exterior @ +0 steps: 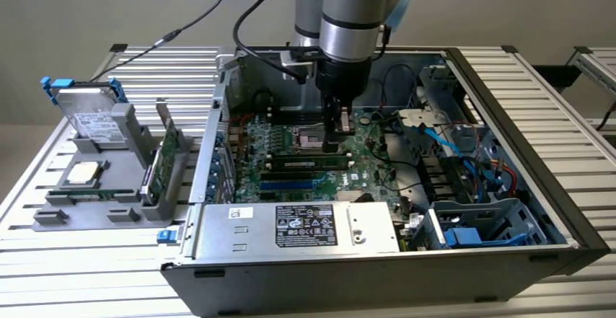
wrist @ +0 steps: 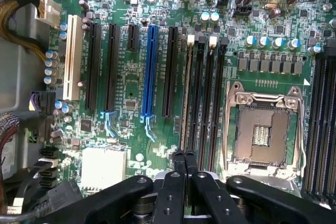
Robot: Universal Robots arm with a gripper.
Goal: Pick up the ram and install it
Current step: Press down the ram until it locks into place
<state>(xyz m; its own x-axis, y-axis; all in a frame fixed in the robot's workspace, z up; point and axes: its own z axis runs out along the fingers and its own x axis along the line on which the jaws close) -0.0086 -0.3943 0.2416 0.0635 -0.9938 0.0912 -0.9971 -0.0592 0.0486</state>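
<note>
The ram (exterior: 308, 164), a long narrow green stick with black chips, stands in a memory slot on the motherboard (exterior: 371, 166) inside the open computer case. In the wrist view I see the ram (wrist: 186, 93) edge-on in the slot nearest the long black expansion slots. My gripper (exterior: 334, 145) hangs straight down inside the case, shut, with its black fingertips together over one end of the stick. The same gripper (wrist: 184, 156) has nothing between its fingers. Whether the tips touch the stick's top edge I cannot tell.
Beside the slots lies the bare CPU socket (wrist: 262, 129). A power supply (exterior: 293, 228) fills the case's front, with blue cables (exterior: 433, 134) and a drive cage on the exterior view's right. On the exterior view's left, a grey tray (exterior: 58, 217) holds a hard drive (exterior: 91, 116) and an expansion card (exterior: 169, 148).
</note>
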